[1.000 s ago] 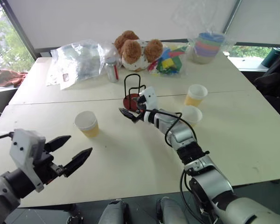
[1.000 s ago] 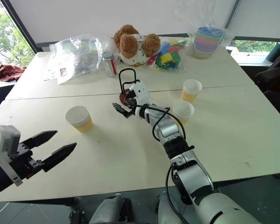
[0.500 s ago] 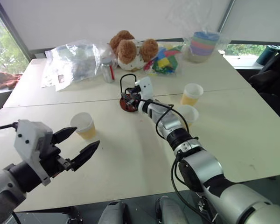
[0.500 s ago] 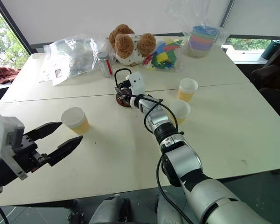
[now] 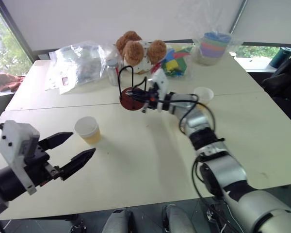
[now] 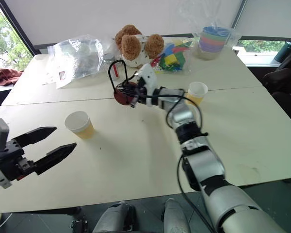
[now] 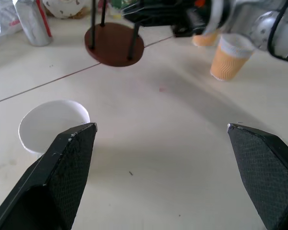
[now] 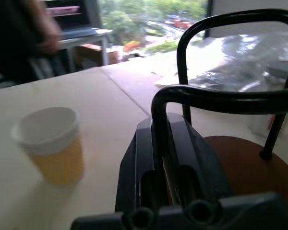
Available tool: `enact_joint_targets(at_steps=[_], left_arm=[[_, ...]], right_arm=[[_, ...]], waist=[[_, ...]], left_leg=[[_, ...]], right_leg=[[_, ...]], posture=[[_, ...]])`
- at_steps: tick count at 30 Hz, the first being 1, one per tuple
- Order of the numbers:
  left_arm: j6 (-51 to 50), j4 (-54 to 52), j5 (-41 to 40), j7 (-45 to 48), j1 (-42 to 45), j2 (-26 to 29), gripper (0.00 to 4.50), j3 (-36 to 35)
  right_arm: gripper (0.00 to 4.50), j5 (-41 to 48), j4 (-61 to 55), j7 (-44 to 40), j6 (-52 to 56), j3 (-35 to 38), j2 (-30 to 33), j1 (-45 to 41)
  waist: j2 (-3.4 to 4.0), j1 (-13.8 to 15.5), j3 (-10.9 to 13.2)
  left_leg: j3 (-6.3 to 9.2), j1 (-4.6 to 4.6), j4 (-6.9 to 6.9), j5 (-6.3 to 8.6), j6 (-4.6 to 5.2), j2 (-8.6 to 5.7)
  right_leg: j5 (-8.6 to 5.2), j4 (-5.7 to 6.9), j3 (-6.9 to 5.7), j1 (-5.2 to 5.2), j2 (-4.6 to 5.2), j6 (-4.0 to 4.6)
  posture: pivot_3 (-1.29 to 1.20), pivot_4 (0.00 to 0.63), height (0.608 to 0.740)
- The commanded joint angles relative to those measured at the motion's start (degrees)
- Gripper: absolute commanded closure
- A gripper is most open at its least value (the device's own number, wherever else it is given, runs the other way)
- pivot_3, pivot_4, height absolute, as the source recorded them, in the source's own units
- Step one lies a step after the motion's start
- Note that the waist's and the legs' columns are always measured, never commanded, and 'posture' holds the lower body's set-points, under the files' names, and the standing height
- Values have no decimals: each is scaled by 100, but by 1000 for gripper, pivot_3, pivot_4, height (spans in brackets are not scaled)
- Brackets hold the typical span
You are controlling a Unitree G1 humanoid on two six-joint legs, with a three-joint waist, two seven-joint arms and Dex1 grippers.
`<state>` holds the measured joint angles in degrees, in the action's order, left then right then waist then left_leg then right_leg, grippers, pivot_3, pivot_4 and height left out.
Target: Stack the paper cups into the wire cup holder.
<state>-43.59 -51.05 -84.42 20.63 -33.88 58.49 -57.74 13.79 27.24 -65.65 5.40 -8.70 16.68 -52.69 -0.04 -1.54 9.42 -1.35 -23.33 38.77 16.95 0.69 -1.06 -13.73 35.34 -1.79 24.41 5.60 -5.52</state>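
Observation:
The wire cup holder (image 5: 130,100), a dark red disc with black wire loops, hangs tilted just above the table's middle. My right gripper (image 5: 143,94) is shut on one of its wire loops (image 8: 216,93). One paper cup (image 5: 88,129) stands upright at the left, close ahead of my left gripper (image 5: 81,144), which is open and holds nothing. Two more cups stand behind my right forearm. In the left wrist view the near cup (image 7: 52,125) lies by one finger, and two further cups stand to the right of the holder (image 7: 114,44).
Along the far side of the table (image 5: 150,160) are a crumpled clear plastic bag (image 5: 80,60), a metal can (image 5: 111,73), a plush bear (image 5: 138,51), coloured toy pieces (image 5: 174,63) and wrapped pastel bowls (image 5: 216,46). A seam runs across the table.
My right gripper has shut on the holder's wire loop and lifted the holder off the table, tipping it. The left gripper has stayed open near the left cup.

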Motion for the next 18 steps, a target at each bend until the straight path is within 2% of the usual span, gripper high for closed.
enact_joint_targets(at_steps=[1,5,9,12,16,18], left_arm=[[-116,130,-164,401,113,188,0,-305],[-293,140,-97,750,279,429,0,-101],[-505,11,490,1122,327,645,0,224],[-549,104,591,1284,447,622,0,279],[-585,173,686,1414,695,661,0,532],[-598,214,716,1424,839,678,0,663]], right_arm=[[4470,562,-1245,-912,832,-178,391,368],[4470,754,-2021,-1163,1373,-279,730,876],[4470,647,-2118,-1134,1338,-358,799,1182],[4470,571,-2073,-1088,1218,-386,785,1286],[3037,523,-2081,-1136,1094,-396,848,1414],[2071,507,-2068,-1172,1039,-392,896,1456]], waist=[[1,14,1],[9,-38,6],[8,-63,5],[9,-59,6],[10,-37,7],[9,-14,7]], left_leg=[[-5,1,0,6,11,0],[-7,5,1,16,28,2],[-6,10,1,12,22,3],[-7,9,1,5,9,1],[-7,9,1,-6,-10,2],[-7,8,1,-6,-10,1]], right_leg=[[0,-2,1,0,0,0],[-1,13,6,5,0,2],[-10,20,6,4,-2,18],[-10,19,6,4,-2,18],[-10,19,6,5,-1,18],[-10,17,7,3,0,18]], posture=[[0,150,740],[0,150,740],[0,150,740],[0,150,740],[0,150,740],[0,150,740]])
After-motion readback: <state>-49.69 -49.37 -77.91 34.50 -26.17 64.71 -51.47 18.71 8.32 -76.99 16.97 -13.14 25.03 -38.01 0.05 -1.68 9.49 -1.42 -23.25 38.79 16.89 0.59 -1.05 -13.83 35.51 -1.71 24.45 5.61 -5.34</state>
